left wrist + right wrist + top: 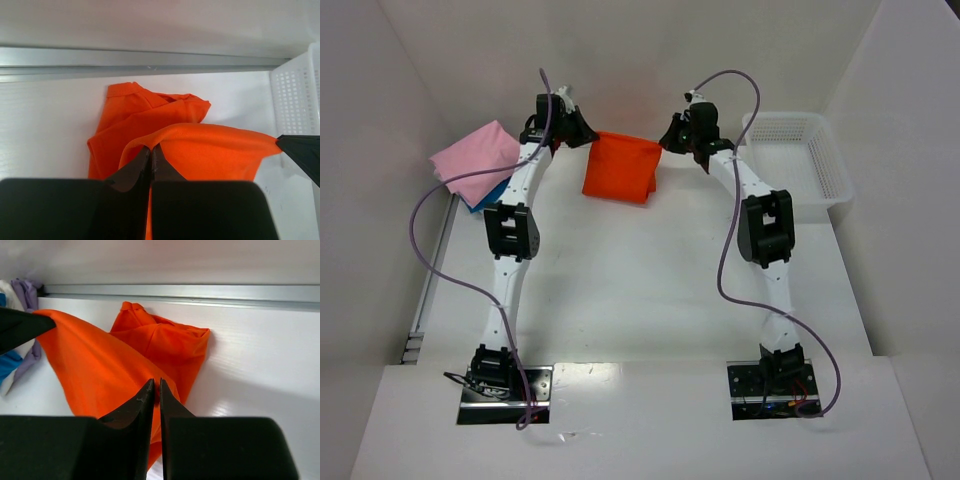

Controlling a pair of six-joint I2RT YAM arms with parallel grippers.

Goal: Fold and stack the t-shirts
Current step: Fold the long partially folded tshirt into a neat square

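Observation:
The orange t-shirt point(620, 167) hangs between both grippers at the back middle of the table, its lower part resting on the table. My left gripper point(588, 135) is shut on its left top corner; in the left wrist view point(151, 148) the cloth point(210, 150) drapes over the closed tips. My right gripper point(666, 140) is shut on the right top corner; in the right wrist view point(156, 384) the shirt point(100, 365) stretches away to the left. A pink t-shirt point(475, 160) lies folded at the back left on top of a blue t-shirt point(487, 196).
A white mesh basket point(802, 160) stands at the back right; its wall shows in the left wrist view point(295, 100). A metal rail point(140, 57) runs along the back wall. White walls enclose the table on three sides.

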